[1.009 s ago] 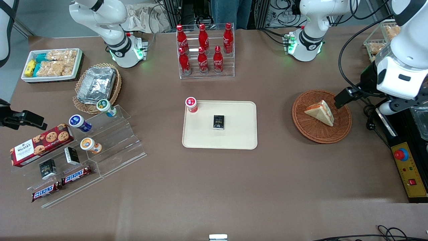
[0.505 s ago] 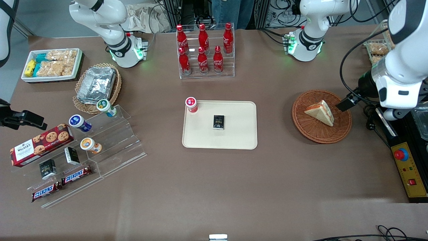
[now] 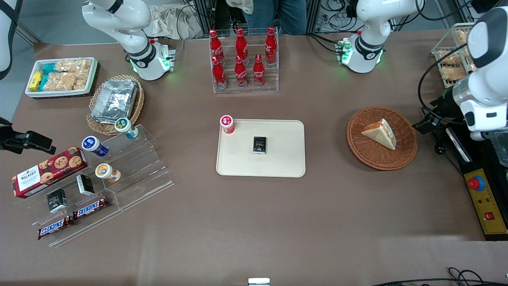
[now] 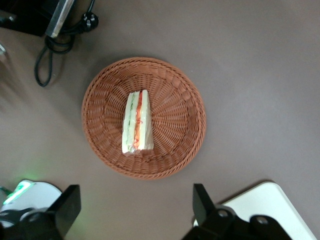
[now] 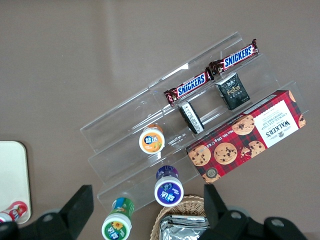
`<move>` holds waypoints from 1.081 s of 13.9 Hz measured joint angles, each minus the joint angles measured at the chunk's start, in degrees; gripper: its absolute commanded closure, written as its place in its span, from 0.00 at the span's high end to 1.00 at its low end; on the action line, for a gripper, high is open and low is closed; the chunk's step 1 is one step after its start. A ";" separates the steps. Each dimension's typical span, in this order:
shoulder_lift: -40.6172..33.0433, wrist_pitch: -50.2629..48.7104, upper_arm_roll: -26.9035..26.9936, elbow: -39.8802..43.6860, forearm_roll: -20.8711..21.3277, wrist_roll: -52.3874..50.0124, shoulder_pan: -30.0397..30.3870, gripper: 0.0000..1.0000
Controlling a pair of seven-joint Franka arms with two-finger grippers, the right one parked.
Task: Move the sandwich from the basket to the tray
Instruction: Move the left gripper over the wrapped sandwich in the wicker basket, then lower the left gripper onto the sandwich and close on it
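Wide-spread and holding nothing, the gripper (image 4: 132,210) is seen from the left wrist view raised well above the basket (image 4: 172,80), toward the working arm's end of the table. One sandwich (image 4: 137,122) is shown lying in the basket, and its green and orange filling layers are visible in that view. In the front view, one tray (image 3: 283,157) is seen near the table's middle, well apart from the basket (image 3: 369,155). On the tray one small black box (image 3: 259,144) is carried, and one red-capped cup (image 3: 227,124) stands at its corner.
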 measured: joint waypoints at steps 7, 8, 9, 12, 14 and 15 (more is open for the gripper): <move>-3.35 15.22 0.10 -19.09 -0.90 -3.65 0.58 0.95; -2.91 17.45 0.10 -20.70 -0.94 -3.68 0.60 0.96; -2.26 20.03 0.10 -22.36 -1.00 -3.70 0.61 0.96; 0.25 27.59 0.10 -27.25 -1.10 -3.77 0.70 0.97; 1.55 31.38 0.10 -29.75 -1.17 -3.82 0.75 0.98; 2.10 32.76 0.10 -30.47 -1.20 -3.88 0.77 0.99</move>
